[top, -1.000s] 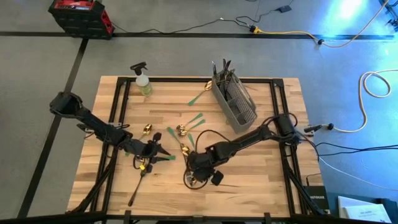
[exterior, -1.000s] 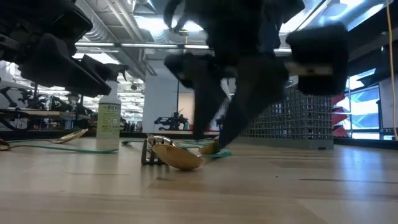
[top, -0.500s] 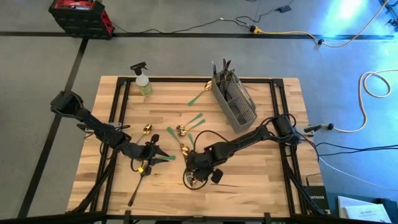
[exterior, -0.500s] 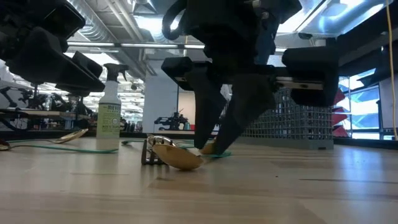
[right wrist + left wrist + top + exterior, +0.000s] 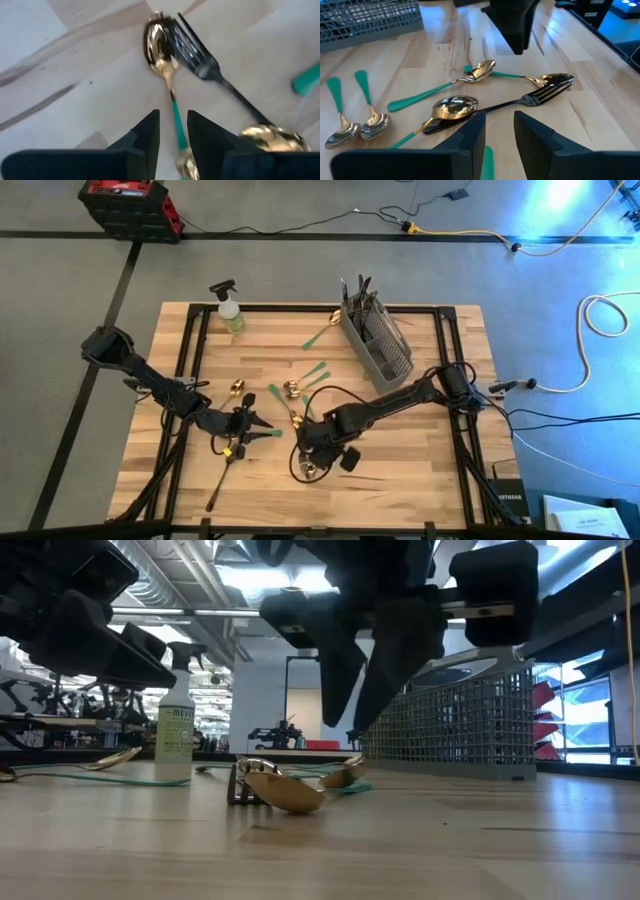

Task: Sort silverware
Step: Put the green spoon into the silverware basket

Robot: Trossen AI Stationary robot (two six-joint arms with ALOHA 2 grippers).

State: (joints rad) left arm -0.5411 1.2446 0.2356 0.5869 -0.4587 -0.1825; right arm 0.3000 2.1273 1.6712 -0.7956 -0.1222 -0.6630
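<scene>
Gold spoons with green handles and a black fork (image 5: pixel 540 97) lie crossed on the wooden table near its middle. My right gripper (image 5: pixel 173 114) hangs above them, fingers pointing down and narrowly open. Through the gap I see one spoon's green handle (image 5: pixel 176 120) on the table below. My left gripper (image 5: pixel 499 117) hovers left of the pile (image 5: pixel 252 426), also narrowly open and pointing toward it. Another green handle (image 5: pixel 487 162) shows on the table beneath it. Neither gripper touches anything.
A grey mesh caddy (image 5: pixel 375 340) with dark pieces standing in it lies at the far right. A spray bottle (image 5: pixel 228 308) stands at the far left. Two more green-handled spoons (image 5: pixel 357 127) lie toward the caddy. A dark utensil (image 5: pixel 215 485) lies near the front left.
My right gripper has risen straight up from the crossed spoons, where its fingertips stood at table level a second ago. The spoons and the fork have stayed on the table.
</scene>
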